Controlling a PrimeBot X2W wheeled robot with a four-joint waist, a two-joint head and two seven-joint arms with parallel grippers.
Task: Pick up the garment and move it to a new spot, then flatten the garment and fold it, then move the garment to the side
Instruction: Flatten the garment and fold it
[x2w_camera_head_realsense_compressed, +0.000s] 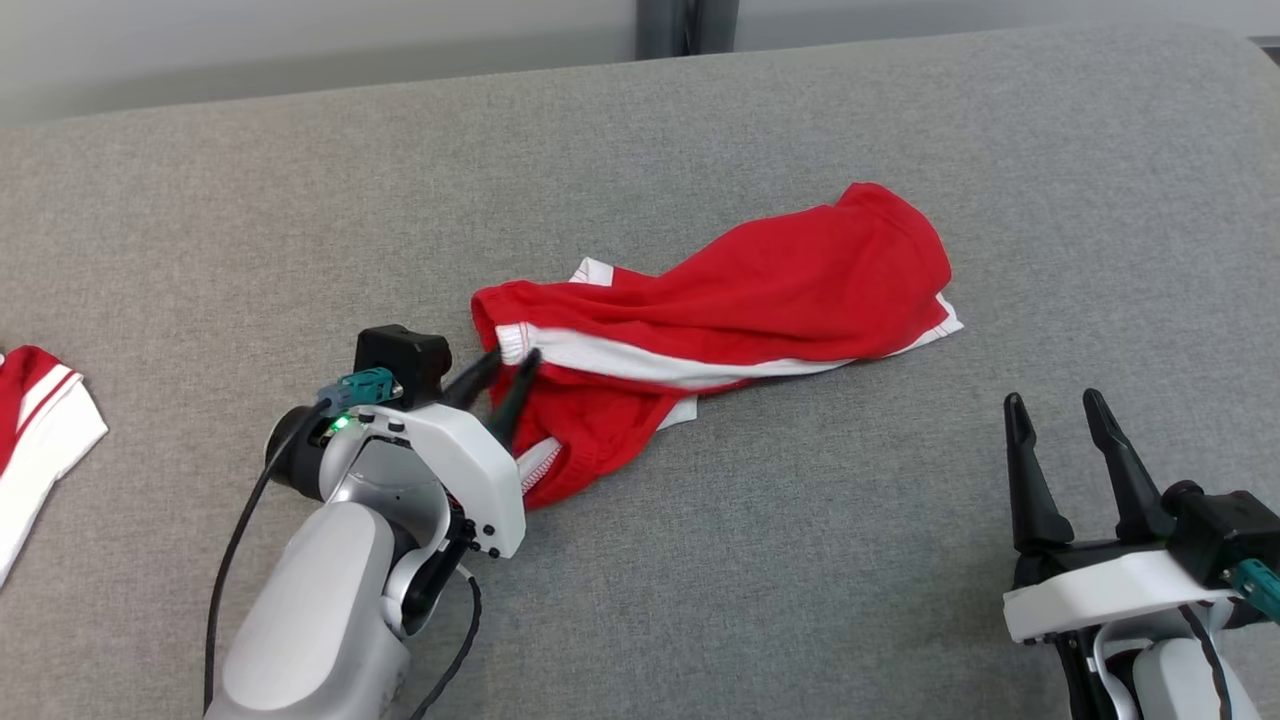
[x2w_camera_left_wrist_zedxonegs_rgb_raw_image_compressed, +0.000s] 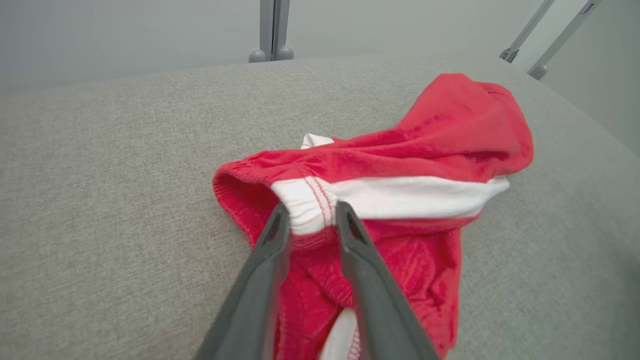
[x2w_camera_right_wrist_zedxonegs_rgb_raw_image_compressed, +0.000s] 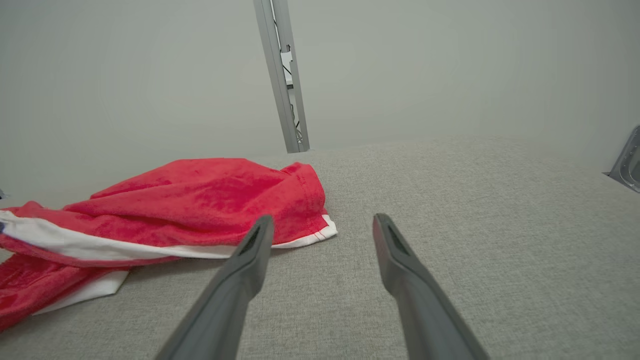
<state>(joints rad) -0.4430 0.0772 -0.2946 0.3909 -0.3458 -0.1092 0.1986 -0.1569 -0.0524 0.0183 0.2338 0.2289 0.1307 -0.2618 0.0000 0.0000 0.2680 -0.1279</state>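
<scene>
Centrally, a grey padded surface (x2w_camera_head_realsense_compressed: 800, 560) carries the crumpled red garment (x2w_camera_head_realsense_compressed: 760, 290). At the garment's left end, the left gripper (x2w_camera_head_realsense_compressed: 512, 358) has its fingers drawn narrow, closing on the white waistband stripe. The right gripper (x2w_camera_head_realsense_compressed: 1053, 400), fingers spread wide and empty, sits apart from the garment's right hem.

Left gripper (x2w_camera_head_realsense_compressed: 513, 356) and right gripper (x2w_camera_head_realsense_compressed: 1053, 400): two long dark tapered fingers (x2w_camera_head_realsense_compressed: 1122, 470) are fitted to each, on white shells (x2w_camera_head_realsense_compressed: 470, 450) dotted with black screws (x2w_camera_head_realsense_compressed: 489, 530). A black camera block (x2w_camera_head_realsense_compressed: 402, 362) and teal connector (x2w_camera_head_realsense_compressed: 362, 386) are mounted at each wrist. At lower left of the frame a green LED (x2w_camera_head_realsense_compressed: 341, 424) is lit and a black cable (x2w_camera_head_realsense_compressed: 232, 560) is routed along the pale grey forearm (x2w_camera_head_realsense_compressed: 320, 610).
</scene>
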